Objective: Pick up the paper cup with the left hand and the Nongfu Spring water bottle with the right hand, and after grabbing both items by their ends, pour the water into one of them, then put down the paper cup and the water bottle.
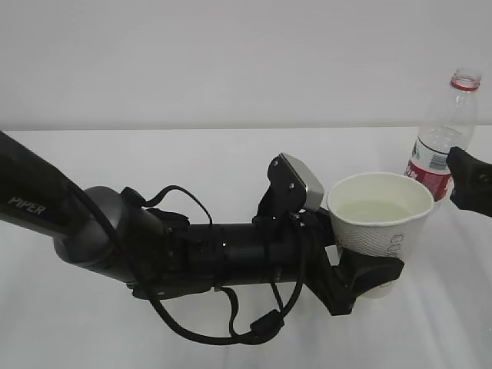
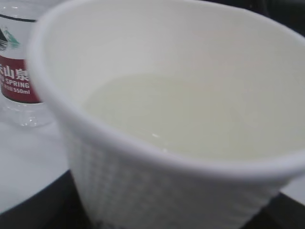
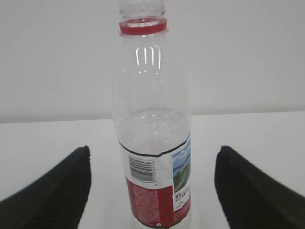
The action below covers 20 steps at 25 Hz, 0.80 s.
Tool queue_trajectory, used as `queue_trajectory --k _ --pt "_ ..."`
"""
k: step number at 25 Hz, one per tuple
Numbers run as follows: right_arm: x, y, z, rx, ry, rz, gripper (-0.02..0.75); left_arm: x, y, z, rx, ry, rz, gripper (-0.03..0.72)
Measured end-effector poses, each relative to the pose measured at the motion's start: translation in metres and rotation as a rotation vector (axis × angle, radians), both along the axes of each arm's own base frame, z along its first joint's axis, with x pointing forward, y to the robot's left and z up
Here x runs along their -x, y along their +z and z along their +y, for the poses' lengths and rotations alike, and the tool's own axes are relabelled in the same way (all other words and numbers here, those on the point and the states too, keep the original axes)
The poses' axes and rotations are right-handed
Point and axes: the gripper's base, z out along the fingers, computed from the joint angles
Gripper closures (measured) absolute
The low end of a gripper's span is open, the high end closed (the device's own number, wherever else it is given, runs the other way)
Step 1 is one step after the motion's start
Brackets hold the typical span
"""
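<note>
My left gripper (image 1: pixel 372 270) is shut on the lower part of the white paper cup (image 1: pixel 378 223), which stands upright. In the left wrist view the cup (image 2: pixel 157 191) fills the frame, with pale clear water (image 2: pixel 200 119) inside it. The Nongfu Spring water bottle (image 1: pixel 440 142) stands upright and uncapped just right of and behind the cup. In the right wrist view the bottle (image 3: pixel 155 157) stands between the fingers of my right gripper (image 3: pixel 153 152), which is open, with a gap on each side. I see no water level in the bottle.
The white table (image 1: pixel 192 161) runs back to a plain white wall. My long black left arm (image 1: pixel 154 246) with its looping cables lies across the front of the exterior view. Only a tip of my right gripper (image 1: pixel 470 183) shows at that view's right edge.
</note>
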Motion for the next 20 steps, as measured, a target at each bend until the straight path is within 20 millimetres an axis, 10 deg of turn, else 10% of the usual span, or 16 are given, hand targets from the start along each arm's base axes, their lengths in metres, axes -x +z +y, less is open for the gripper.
queue_trajectory --k 20 --pt "0.015 -0.006 0.0 0.002 0.008 0.039 0.142 -0.017 0.002 0.008 0.019 0.133 -0.007 0.169"
